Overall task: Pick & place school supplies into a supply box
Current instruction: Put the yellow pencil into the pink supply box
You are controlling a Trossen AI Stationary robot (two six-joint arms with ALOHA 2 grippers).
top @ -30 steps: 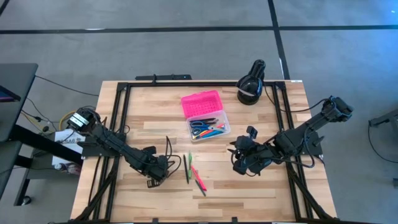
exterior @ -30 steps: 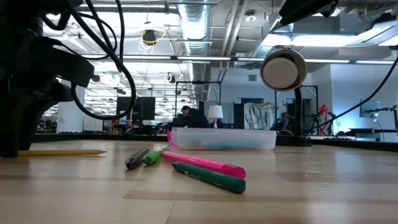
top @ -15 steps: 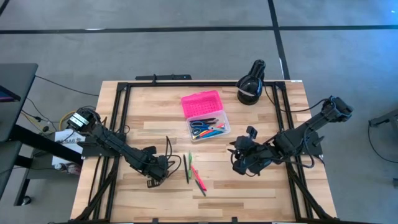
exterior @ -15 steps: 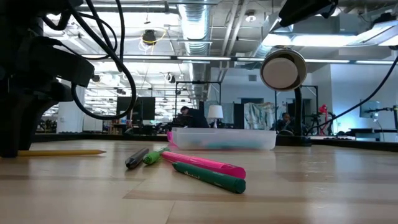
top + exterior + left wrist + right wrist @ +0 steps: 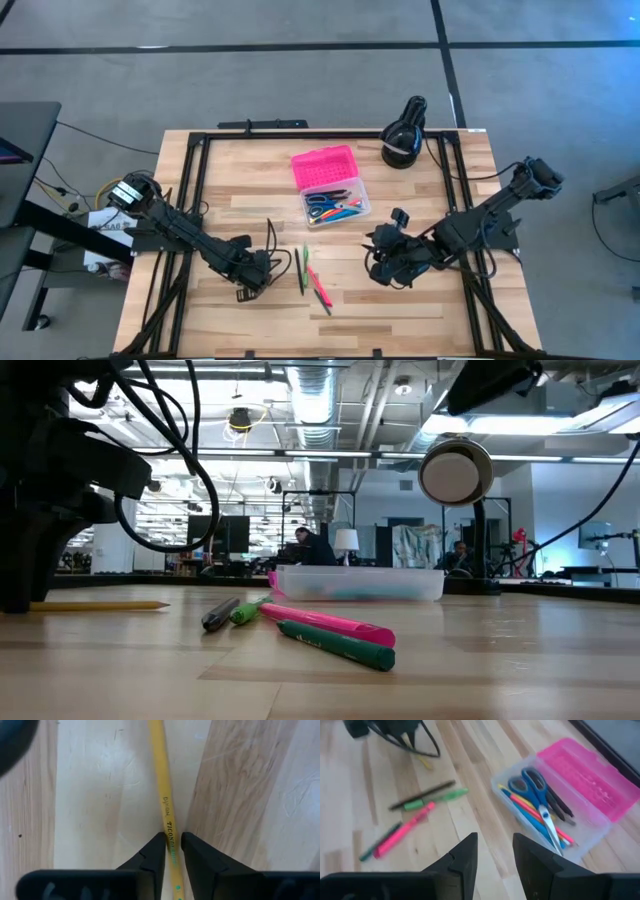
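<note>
A yellow pencil point(image 5: 167, 815) is lying flat on the wooden surface point(image 5: 420, 310), at the left of the loose group, and the narrow gap between the left hand's point(image 5: 172, 845) fingers is filled by it; both fingertips appear to be against its sides. It has not been lifted, and in the low view it is seen resting on the surface. Compared with the views of a second ago, the pencil has not moved, while the right arm has shifted a little toward the middle of the surface. This is judged to mean that a grasp is being completed and that the carry to the supply box point(image 5: 330, 185) is not yet begun.

The box is standing open behind the loose group, its pink lid folded back, with blue-handled scissors point(image 5: 536, 795) and several pens already inside. A pink pen point(image 5: 328, 622), a green marker point(image 5: 335, 643) and a dark pen point(image 5: 220, 613) are left on the surface.

The right hand point(image 5: 495, 851) is held open and empty above the surface, facing the box.

On the pencil, print reading "DIXON TICONDEROGA" can be partly made out.
</note>
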